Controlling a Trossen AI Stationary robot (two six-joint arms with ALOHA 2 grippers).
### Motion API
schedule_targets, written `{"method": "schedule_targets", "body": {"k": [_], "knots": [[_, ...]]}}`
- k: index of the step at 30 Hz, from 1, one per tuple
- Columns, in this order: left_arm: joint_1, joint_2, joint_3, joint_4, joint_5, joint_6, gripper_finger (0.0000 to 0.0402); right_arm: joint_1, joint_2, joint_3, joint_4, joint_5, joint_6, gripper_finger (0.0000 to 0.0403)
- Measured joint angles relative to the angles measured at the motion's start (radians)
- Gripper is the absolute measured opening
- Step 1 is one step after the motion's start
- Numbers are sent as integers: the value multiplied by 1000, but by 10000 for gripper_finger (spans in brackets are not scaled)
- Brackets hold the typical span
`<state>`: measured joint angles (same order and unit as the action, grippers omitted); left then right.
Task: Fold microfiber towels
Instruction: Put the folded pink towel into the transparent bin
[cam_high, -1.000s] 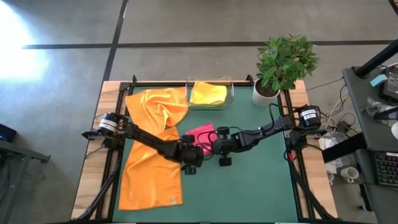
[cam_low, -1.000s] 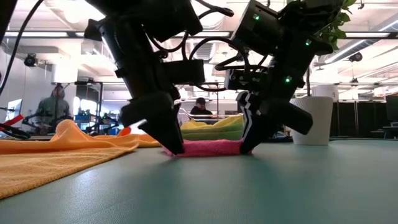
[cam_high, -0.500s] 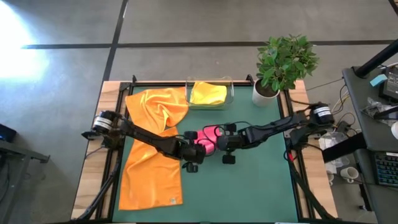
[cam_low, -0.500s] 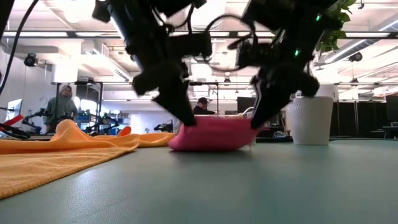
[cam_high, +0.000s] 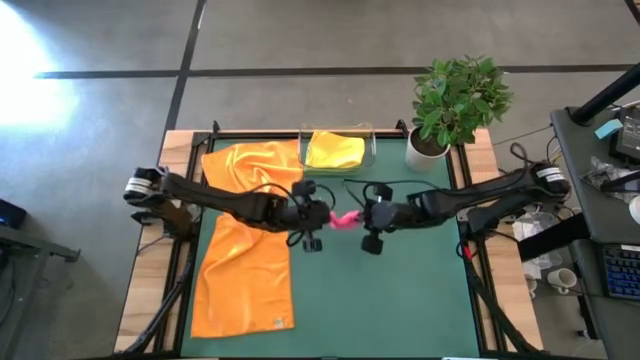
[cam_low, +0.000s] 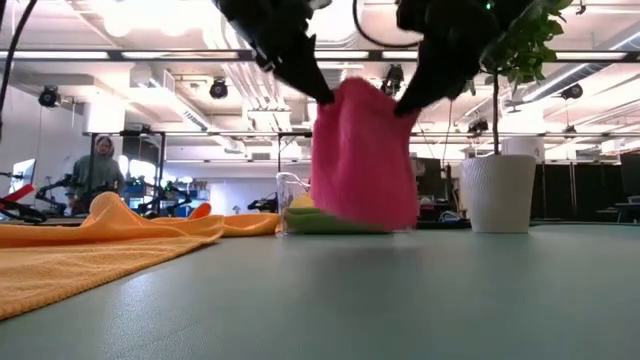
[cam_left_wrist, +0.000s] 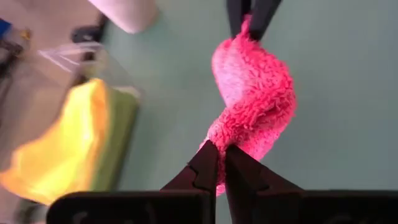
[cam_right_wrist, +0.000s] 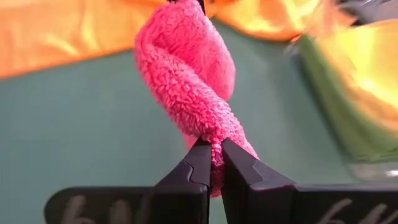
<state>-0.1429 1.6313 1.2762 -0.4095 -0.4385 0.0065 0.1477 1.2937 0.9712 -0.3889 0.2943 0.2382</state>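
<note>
Up in the air over the green table (cam_high: 400, 290), one pink towel (cam_high: 345, 219) hangs between the left gripper (cam_high: 324, 217) and right gripper (cam_high: 366, 216), both pinched tight on it. Two orange towels (cam_high: 245, 250) lie flat. One yellow towel (cam_high: 334, 150) sits in the tray (cam_high: 372, 150).

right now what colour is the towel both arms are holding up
Hot pink. The towel shows best in the right wrist view.

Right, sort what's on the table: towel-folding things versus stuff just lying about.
Job:
- pink towel, hanging between left gripper and right gripper, both shut on it
- orange towels
- yellow towel
- green towel

Lying about:
- clear tray
- potted plant
</note>
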Motion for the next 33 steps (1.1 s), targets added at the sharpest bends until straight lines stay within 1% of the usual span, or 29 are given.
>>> {"method": "schedule_targets", "body": {"k": [4, 9, 15, 18, 20, 23, 25, 30, 33], "knots": [[36, -50, 7, 14, -13, 62, 1, -19, -24, 45, -5, 33, -6, 9], [91, -77, 26, 22, -15, 222, 1, -53, 7, 160, -11, 78, -68, 9], [191, -75, 65, 85, -15, 454, 1, -122, 86, 343, -166, 178, -81, 9], [255, -72, 70, 122, -12, 542, 1, -164, 132, 420, -219, 181, -64, 9], [299, -69, 69, 167, 9, 596, 1, -186, 163, 454, -246, 181, -51, 9], [367, -68, 68, 177, 78, 644, 1, -220, 207, 500, -252, 180, -28, 9], [408, -65, 62, 199, 132, 659, 1, -243, 236, 526, -258, 180, -13, 9], [496, -38, 59, 273, 186, 689, 1, -293, 301, 575, -262, 180, 26, 9], [540, -13, 58, 300, 236, 692, 1, -320, 330, 600, -265, 180, 49, 9]]}}
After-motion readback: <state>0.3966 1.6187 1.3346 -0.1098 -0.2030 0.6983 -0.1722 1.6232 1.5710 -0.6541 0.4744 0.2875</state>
